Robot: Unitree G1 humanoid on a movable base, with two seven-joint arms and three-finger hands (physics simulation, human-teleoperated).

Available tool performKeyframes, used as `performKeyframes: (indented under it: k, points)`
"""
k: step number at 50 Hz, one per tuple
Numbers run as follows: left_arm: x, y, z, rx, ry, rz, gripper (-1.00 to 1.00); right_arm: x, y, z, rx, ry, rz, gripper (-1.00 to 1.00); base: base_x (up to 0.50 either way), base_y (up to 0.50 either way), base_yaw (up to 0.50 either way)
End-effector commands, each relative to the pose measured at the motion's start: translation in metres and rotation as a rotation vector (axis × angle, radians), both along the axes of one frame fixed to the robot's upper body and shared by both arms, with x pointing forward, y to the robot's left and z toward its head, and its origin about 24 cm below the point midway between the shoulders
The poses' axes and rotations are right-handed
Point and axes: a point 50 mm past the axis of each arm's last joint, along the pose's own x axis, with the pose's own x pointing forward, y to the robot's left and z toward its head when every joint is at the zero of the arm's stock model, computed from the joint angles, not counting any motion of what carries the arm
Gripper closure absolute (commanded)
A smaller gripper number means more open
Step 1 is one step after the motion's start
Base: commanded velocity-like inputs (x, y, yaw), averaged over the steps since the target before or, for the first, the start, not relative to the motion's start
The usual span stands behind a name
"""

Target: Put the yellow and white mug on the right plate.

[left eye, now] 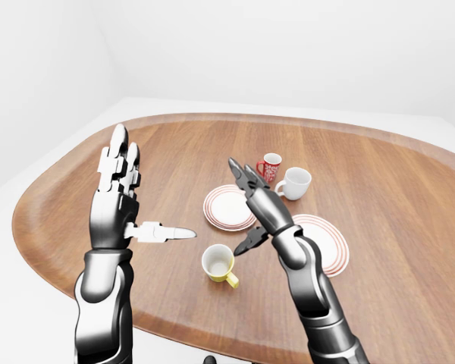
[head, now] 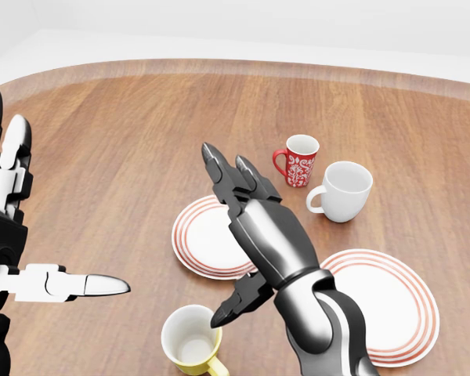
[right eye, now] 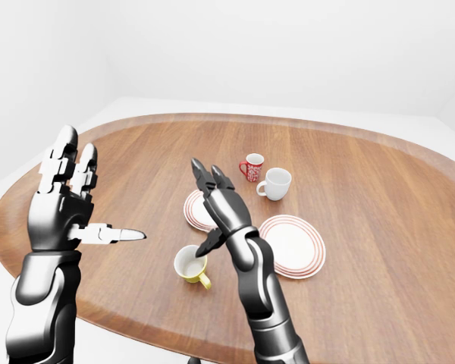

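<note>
The yellow and white mug (head: 192,341) stands upright and empty at the bottom of the head view, handle toward the lower right. The right plate (head: 392,305), white with red rings, lies bare to its right. My right hand (head: 231,235) is open, fingers pointing up over the left plate (head: 200,235), its thumb tip hanging just above the mug's upper right rim without touching. My left hand (left eye: 153,186) is raised at the left, open, thumb pointing right, well away from the mug and holding nothing.
A red patterned mug (head: 298,160) and a plain white mug (head: 345,190) stand side by side above the right plate. The brown wooden table (head: 125,157) has a curved edge along the top of the head view.
</note>
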Motion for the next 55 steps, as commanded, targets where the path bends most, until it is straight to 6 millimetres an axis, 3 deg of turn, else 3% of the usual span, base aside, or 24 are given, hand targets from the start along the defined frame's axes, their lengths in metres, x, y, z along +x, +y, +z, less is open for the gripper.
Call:
performKeyframes:
  k: [1, 26, 44, 55]
  points:
    - [0.0, 0.0, 0.002, 0.001, -0.009, -0.002, -1.0, 0.003, 0.002, -0.013, -0.019, 0.04, -0.014, -1.0, 0.0, 0.0, 0.0]
    - [0.0, 0.002, 0.002, 0.003, -0.01, 0.002, -1.0, -0.003, 0.013, -0.043, -0.029, 0.124, -0.022, -1.0, 0.0, 0.0, 0.0]
    - [-0.001, 0.001, 0.003, 0.007, -0.015, -0.001, -1.0, 0.002, 0.017, -0.083, -0.052, 0.234, -0.077, -1.0, 0.0, 0.0, 0.0]
    - [-0.002, 0.0, 0.003, 0.008, -0.015, -0.004, -1.0, 0.002, 0.018, -0.092, -0.07, 0.257, -0.087, -1.0, 0.0, 0.0, 0.0]
